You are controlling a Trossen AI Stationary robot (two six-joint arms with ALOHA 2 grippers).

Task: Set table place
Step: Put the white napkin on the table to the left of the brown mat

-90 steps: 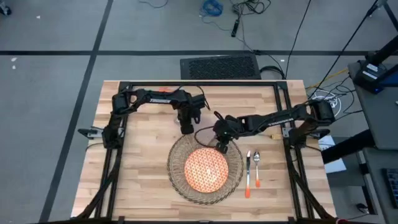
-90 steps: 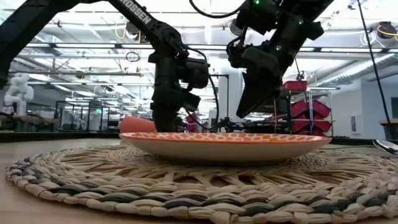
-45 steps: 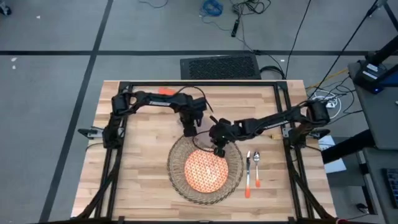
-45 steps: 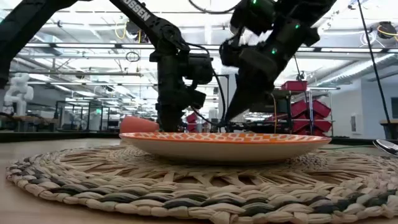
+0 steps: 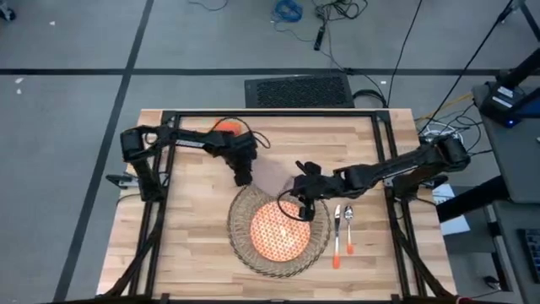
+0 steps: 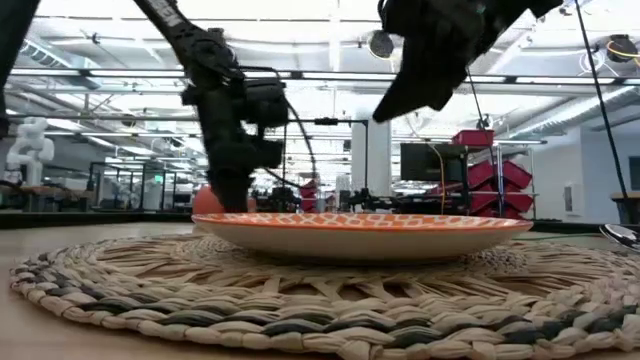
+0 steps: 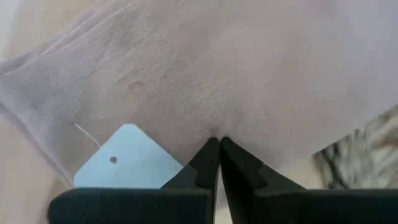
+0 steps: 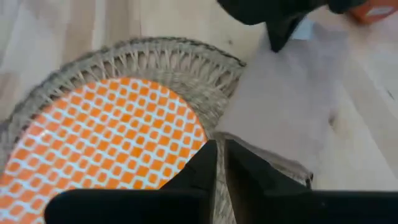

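One hand on the napkin, snag risk.
Left hand [image 7: 218,142] pinches the beige napkin [image 5: 272,177] at its near-left corner; right hand [image 8: 219,149] is pressed together over the placemat's [image 5: 240,241] far rim. A drag could bunch the cloth or nudge the orange plate [image 5: 279,230]. Napkin lies flat on the desk [image 5: 190,245], its near edge overlapping the mat's far rim.

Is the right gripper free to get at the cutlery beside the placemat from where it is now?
Probably yes: the right gripper hovers shut over the plate, and the cutlery lies uncovered just beyond the placemat.
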